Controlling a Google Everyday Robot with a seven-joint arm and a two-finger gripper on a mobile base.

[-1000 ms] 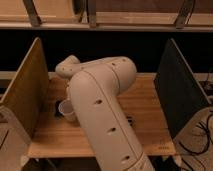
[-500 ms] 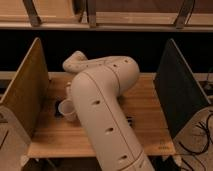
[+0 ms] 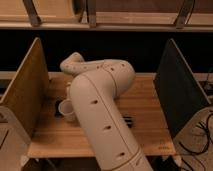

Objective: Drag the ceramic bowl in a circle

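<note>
The ceramic bowl is small, white and cup-like. It stands on the left part of the wooden table, close to the left side panel. My white arm fills the middle of the view, bends at the back and comes down over the bowl. My gripper is at the end of that arm, right above the bowl's rim. It is mostly hidden by the arm. I cannot tell whether it touches the bowl.
A tan wooden panel stands upright at the table's left side and a dark panel at the right. A small dark object lies on the table beside my arm. Cables hang off to the right.
The arm's upper joint has shifted slightly to the right and back. The bowl stays in nearly the same spot.
</note>
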